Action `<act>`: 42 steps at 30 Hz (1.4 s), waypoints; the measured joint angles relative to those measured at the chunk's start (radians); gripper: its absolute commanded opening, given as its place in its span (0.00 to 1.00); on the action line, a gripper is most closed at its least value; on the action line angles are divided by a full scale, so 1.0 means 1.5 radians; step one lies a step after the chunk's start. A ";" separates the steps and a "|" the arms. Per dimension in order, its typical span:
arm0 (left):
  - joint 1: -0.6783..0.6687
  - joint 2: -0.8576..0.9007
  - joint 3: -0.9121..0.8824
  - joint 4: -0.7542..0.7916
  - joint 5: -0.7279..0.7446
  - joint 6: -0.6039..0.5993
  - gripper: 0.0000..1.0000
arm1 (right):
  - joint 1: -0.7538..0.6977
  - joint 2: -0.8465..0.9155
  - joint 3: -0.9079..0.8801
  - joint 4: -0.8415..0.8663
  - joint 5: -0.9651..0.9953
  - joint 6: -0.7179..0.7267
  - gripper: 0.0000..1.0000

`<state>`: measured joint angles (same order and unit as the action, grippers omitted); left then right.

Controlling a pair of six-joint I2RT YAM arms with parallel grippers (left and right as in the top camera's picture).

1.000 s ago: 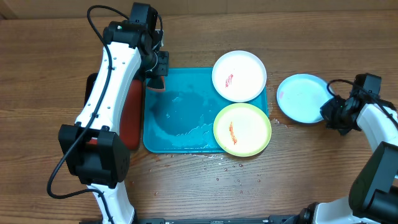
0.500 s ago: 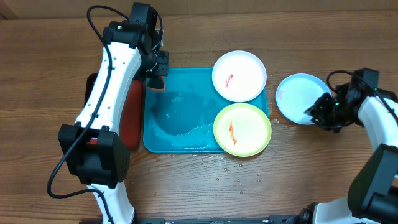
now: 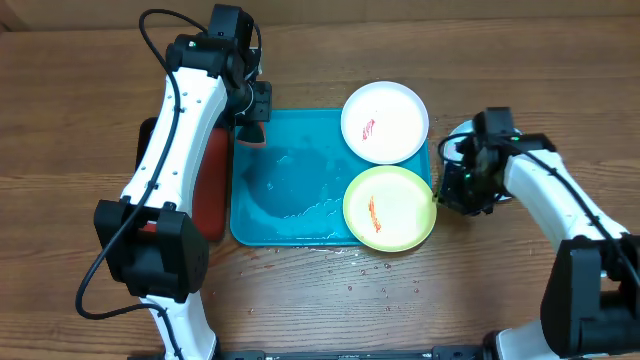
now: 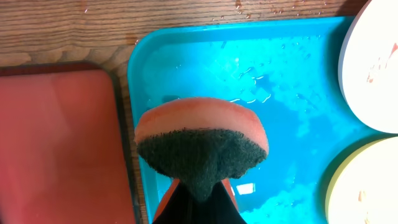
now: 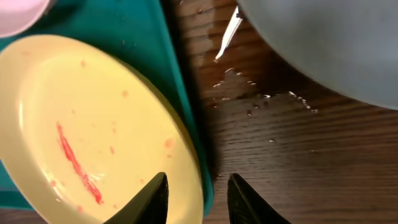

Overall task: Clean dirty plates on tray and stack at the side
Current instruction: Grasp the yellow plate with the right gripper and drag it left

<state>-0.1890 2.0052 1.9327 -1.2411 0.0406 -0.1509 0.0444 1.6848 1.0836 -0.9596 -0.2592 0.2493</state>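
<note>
Overhead: on the wooden surface (image 3: 80, 120) lies the wet tray (image 3: 290, 185). The white plate (image 3: 385, 121) and the yellow-green plate (image 3: 390, 208) sit at its right end, both streaked red. The pale blue plate (image 3: 453, 148) lies just right of it, mostly under the right arm.

Left wrist: the left end effector (image 4: 198, 204) grasps a sponge (image 4: 202, 140) above the tray, beside a red tray (image 4: 59, 143).

Right wrist: the right end effector (image 5: 196, 196) is released, its fingers astride the yellow-green plate's rim.

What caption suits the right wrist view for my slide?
Open right gripper above the rim of the red-smeared yellow-green plate.
</note>
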 measured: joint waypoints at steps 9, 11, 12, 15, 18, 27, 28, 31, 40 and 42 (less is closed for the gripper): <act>0.000 0.000 0.000 0.000 0.000 0.000 0.04 | 0.033 0.000 -0.051 0.047 0.032 -0.004 0.24; 0.000 0.000 0.000 0.000 0.000 0.000 0.04 | 0.033 0.000 -0.056 0.053 0.034 -0.005 0.21; 0.000 0.000 0.000 0.000 0.000 0.000 0.04 | 0.033 0.000 -0.058 0.057 0.034 -0.005 0.18; 0.000 0.000 0.000 0.000 0.000 0.000 0.04 | 0.033 0.000 -0.065 0.062 0.031 -0.005 0.13; 0.000 0.000 0.000 0.000 0.000 0.000 0.04 | 0.035 0.000 -0.065 0.064 0.026 -0.006 0.09; 0.000 0.000 0.000 0.000 0.000 0.000 0.04 | 0.036 0.000 -0.065 0.066 0.005 -0.007 0.04; 0.000 0.000 0.000 0.000 0.000 0.000 0.04 | 0.036 0.000 -0.065 0.066 0.003 -0.007 0.04; 0.000 0.000 0.000 0.000 0.000 0.000 0.04 | 0.036 0.000 -0.066 0.066 -0.023 -0.007 0.04; 0.000 0.000 0.000 0.001 0.000 0.000 0.04 | 0.090 0.000 -0.066 0.095 -0.099 0.034 0.04; 0.000 0.000 0.000 0.003 0.000 0.000 0.04 | 0.117 0.000 -0.069 0.140 -0.104 0.065 0.04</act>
<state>-0.1890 2.0052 1.9327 -1.2366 0.0410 -0.1509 0.2203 1.6848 0.9802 -0.7502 -0.4156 0.3470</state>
